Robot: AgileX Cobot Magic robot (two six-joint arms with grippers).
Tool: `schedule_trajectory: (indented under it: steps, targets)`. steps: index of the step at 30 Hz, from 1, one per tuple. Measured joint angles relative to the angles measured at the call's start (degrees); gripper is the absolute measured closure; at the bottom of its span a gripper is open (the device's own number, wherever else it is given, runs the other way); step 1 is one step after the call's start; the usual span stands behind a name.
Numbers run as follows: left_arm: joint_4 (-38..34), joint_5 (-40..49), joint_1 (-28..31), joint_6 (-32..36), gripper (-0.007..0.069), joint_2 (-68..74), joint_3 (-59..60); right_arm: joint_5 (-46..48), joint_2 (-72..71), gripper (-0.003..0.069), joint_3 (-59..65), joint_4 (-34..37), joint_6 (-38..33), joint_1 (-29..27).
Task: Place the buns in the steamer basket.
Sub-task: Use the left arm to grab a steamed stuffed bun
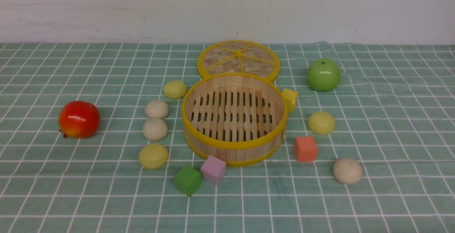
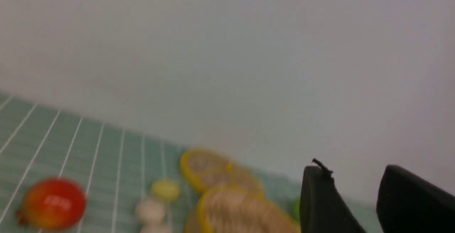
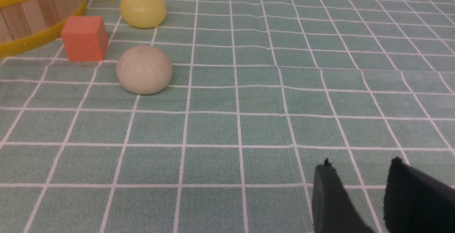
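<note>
Black right gripper (image 3: 359, 171): jaws parted, empty, low over the cloth (image 3: 249, 130), likely staged for a grab. Beige bun (image 3: 144, 70) ahead of it, well apart. Left gripper (image 2: 355, 176) parted too, empty, raised. Further out, all six buns (image 1: 155, 129) ring the basket (image 1: 233, 147); none inside, so task looks unstarted.

A green checked cloth (image 1: 391, 190) covers the worktop, with a white wall (image 1: 227, 9) behind its far edge. A flat woven lid (image 1: 238, 60) lies near that far edge at mid-width, and a green apple (image 1: 323, 75) sits to its right. A red fruit (image 1: 79, 119) sits toward the left edge. A yellow cube (image 1: 290, 99) and an orange cube (image 1: 305, 148) lie right of centre. A purple cube (image 1: 213, 169) and a green cube (image 1: 187, 180) lie side by side, nearer the front edge.
</note>
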Motion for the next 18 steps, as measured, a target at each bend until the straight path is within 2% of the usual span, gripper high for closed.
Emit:
schedule_trajectory:
  steps: [3, 11, 13, 16, 18]
  targets:
    - [2.5, 4.2, 0.0, -0.1, 0.0386, 5.8, -0.1, 0.0, 0.0, 0.0421, 0.0, 0.0, 0.0, 0.0]
    - [3.3, -1.9, 0.0, -0.1, 0.0386, 23.0, -0.1, 0.0, 0.0, 0.0421, 0.0, 0.0, 0.0, 0.0]
    - [2.1, -2.3, 0.0, -0.1, 0.0386, 31.1, -1.3, 0.0, 0.0, 0.0421, 0.0, 0.0, 0.0, 0.0]
    - [-1.0, 1.8, 0.0, 0.0, 0.0386, 42.3, -6.8, 0.0, 0.0, 0.0421, 0.0, 0.0, 0.0, 0.0]
    - [-1.4, 3.2, 0.0, 0.2, 0.0386, 44.7, -8.7, 0.0, 0.0, 0.0421, 0.0, 0.0, 0.0, 0.0]
